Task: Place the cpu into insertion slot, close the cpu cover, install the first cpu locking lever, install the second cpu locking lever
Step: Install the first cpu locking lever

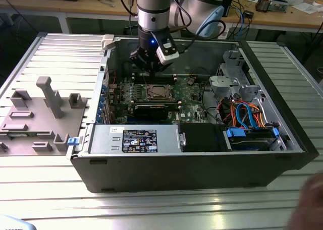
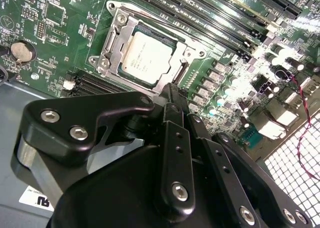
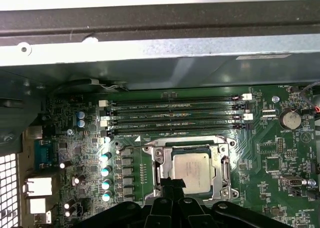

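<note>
The cpu (image 3: 191, 170) is seen already seated in its socket under the cpu cover (image 3: 220, 160), directly ahead of and just below the tips of the gripper (image 3: 172, 184), whose fingers are pressed together and nothing is held between them.

End effector (image 2: 170, 95) pointing down — fingers together, empty.

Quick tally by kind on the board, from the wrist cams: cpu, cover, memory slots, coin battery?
cpu: 1
cpu cover: 1
memory slots: 8
coin battery: 1
Total: 11
</note>
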### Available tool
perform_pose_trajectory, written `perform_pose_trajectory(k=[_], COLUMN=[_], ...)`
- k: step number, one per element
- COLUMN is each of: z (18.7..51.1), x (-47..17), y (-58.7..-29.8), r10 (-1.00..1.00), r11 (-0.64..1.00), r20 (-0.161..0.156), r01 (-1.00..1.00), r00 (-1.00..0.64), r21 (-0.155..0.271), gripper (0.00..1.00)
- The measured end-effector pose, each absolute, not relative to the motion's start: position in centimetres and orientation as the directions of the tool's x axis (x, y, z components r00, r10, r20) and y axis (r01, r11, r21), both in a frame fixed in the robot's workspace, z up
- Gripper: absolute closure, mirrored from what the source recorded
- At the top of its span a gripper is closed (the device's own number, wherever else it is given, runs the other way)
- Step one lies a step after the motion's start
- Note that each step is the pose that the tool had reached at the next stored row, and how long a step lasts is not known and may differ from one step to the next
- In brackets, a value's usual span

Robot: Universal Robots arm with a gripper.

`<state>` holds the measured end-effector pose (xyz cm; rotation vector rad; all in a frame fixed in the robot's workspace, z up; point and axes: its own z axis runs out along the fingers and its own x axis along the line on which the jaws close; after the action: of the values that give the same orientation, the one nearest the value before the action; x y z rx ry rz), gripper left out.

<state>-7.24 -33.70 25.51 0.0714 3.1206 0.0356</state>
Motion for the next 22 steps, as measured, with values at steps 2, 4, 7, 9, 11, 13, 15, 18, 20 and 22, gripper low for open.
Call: perform_pose_trajectory(k=[2,4,7,9,11,13,15,18,20,22], z=[25.5,25.5,25.5,25.5,25.5,25.6,25.7,25.8,25.8,25.8], x=[-7.4,-7.9,-8.4,-8.6,-8.7,-8.8,-8.8,-8.9,-9.2,-9.4], y=[-33.7,-33.7,-33.6,-33.6,-33.5,-33.5,-33.5,-33.5,-33.5,-33.5], r10=[0.046,0.045,0.039,0.031,0.025,0.021,0.019,0.018,0.017,0.017], r11=[0.999,0.999,0.999,0.999,1.0,1.0,1.0,1.0,1.0,1.0], r20=[-0.019,-0.019,-0.019,-0.019,-0.02,-0.02,-0.02,-0.02,-0.02,-0.02], r01=[0.045,0.044,0.038,0.031,0.025,0.021,0.019,0.017,0.017,0.016], r00=[-0.999,-0.999,-0.999,-0.999,-0.999,-1.0,-1.0,-1.0,-1.0,-1.0], r21=[0.023,0.023,0.023,0.019,0.016,0.015,0.016,0.016,0.016,0.015], gripper=[0.89,0.89,0.89,0.89,0.89,0.89,0.89,0.89,0.89,0.89])
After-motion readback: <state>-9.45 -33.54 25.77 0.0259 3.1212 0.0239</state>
